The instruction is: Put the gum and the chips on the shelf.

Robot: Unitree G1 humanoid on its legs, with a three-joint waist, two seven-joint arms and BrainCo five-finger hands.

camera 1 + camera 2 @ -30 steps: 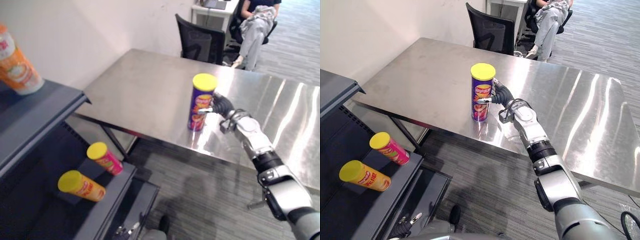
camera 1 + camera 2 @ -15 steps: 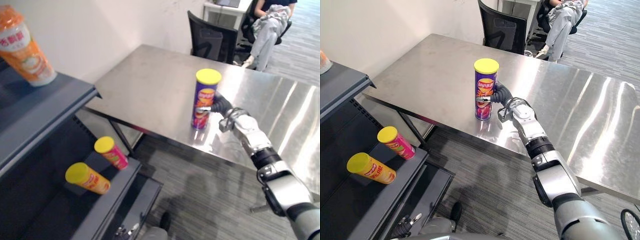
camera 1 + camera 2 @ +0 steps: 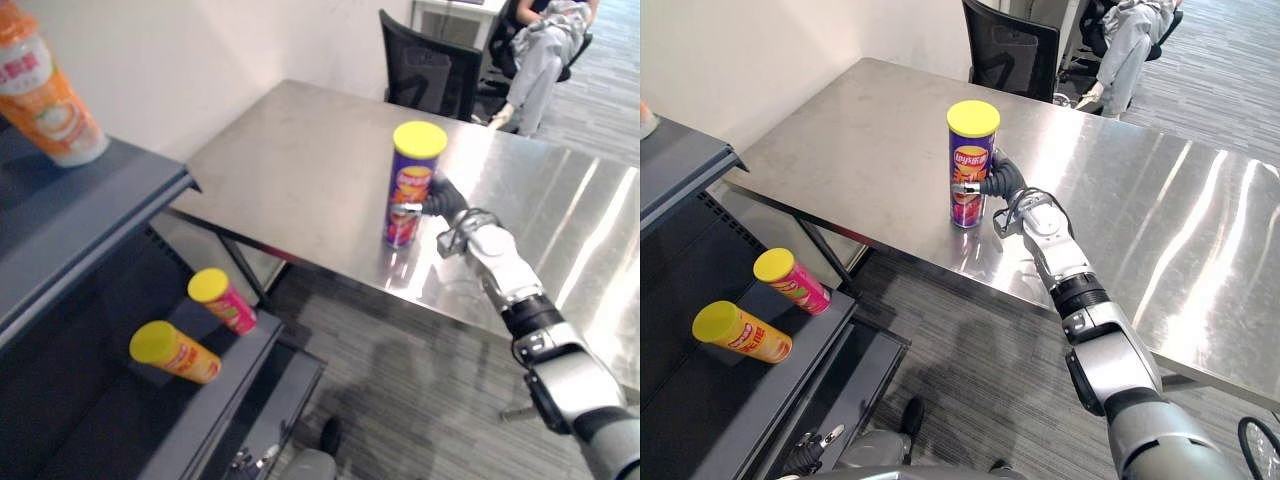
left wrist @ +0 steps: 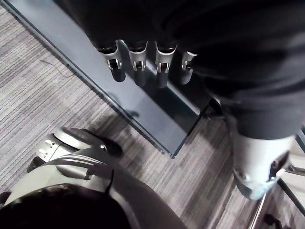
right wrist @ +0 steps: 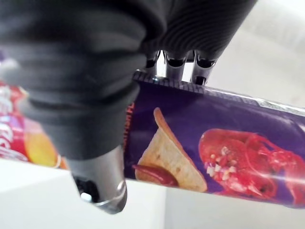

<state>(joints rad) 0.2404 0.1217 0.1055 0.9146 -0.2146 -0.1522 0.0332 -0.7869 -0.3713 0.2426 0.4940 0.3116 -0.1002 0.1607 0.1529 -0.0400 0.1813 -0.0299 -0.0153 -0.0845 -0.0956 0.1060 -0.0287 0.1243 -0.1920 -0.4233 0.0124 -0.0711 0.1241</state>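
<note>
Across the middle of the scene runs the big steel table [image 3: 290,170], our landmark. Off the table's left end and reaching below its top stands the dark shelf unit [image 3: 90,230]. Beyond the table's far edge a black chair [image 3: 430,70] is tucked in close, and farther back from the table a person [image 3: 545,50] sits in grey. Now to the action: on the table, near its front edge, the purple chips can [image 3: 412,175] stands upright with its yellow lid on top. The right hand [image 3: 450,205] is wrapped round its middle from the right, thumb across the front of the label and fingers [image 5: 176,61] curled behind it. That's a firm hold, and the can's base is down on the steel. Left of the table and above its level, an orange container [image 3: 45,100] stands on the unit's upper board. Left of the table and below its top, a yellow can [image 3: 175,352] and a pink can [image 3: 224,301] stand side by side on a lower board, apart from each other. Well under table height, the left hand [image 4: 138,62] hangs over the unit's lowest board with loose, empty fingers.
</note>
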